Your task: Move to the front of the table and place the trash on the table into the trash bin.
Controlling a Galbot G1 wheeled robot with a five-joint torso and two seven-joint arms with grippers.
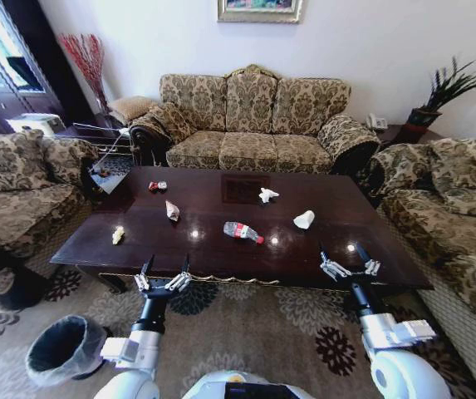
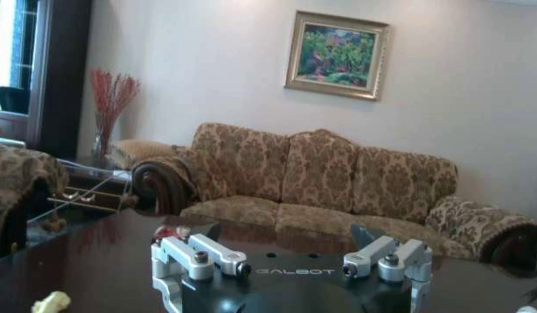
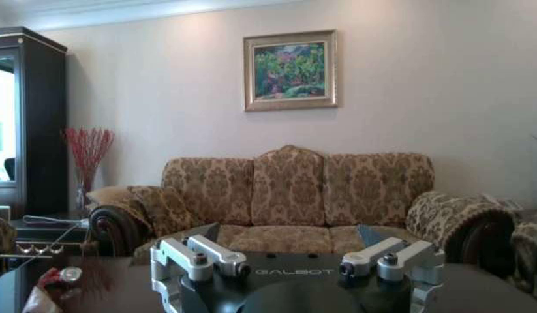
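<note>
The dark glossy table [image 1: 362, 237] stands right before me. On it lies the trash: a clear bottle with a red label [image 1: 242, 232] at the middle, white tissues [image 1: 267, 194] [image 1: 304, 219] [image 1: 172, 210], a yellow wrapper [image 1: 118, 235] and a red one [image 1: 157, 186]. The trash bin [image 1: 63, 347], black mesh with a pale liner, stands on the carpet at my lower left. My left gripper [image 1: 164, 266] [image 2: 286, 233] hangs open over the table's front edge. My right gripper [image 1: 347, 253] [image 3: 288, 231] is open too, above the front right of the table. Neither holds anything.
Patterned sofas surround the table: one behind it [image 1: 250, 125], one at the left [image 1: 13, 183], one at the right [image 1: 453, 208]. A dark wooden side table [image 1: 109, 170] sits at the far left corner. Patterned carpet [image 1: 262, 324] lies between me and the table.
</note>
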